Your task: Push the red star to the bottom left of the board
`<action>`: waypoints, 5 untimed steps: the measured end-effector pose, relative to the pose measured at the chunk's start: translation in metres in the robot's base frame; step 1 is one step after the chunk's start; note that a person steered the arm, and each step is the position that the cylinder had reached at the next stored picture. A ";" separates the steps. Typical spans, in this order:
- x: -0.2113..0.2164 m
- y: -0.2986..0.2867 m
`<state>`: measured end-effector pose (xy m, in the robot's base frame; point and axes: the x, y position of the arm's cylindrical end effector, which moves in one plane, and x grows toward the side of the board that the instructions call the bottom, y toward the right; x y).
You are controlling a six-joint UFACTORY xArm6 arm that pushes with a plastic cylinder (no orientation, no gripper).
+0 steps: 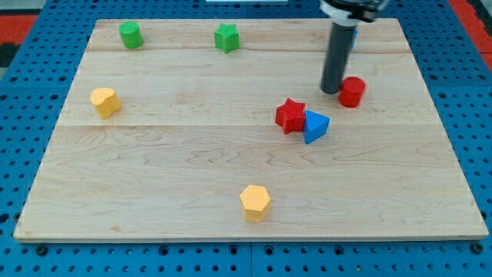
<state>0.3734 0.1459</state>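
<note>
So the red star-shaped block [290, 115] sits a bit right of the middle of our pale wooden board [154, 177], and it's touching a blue triangular block [315, 126] on its right side. Up and to the right of those two we've got my tip [330, 90], the bottom end of a straight dark rod, planted just beside a red round-ish block [352, 91] and apart from the star. No gripper on this rig, so nothing to call open or closed. Further out: a yellow hexagonal block [255, 202] near the bottom edge, a yellow block [105, 101] at the left, plus a green block [131, 35] and a green star-shaped block [226, 37] along the top. The board rests on a blue pegboard table [23, 92].
</note>
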 end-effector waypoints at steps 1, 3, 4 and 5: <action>0.001 -0.004; 0.001 -0.034; 0.001 -0.034; 0.009 -0.036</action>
<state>0.3825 0.1098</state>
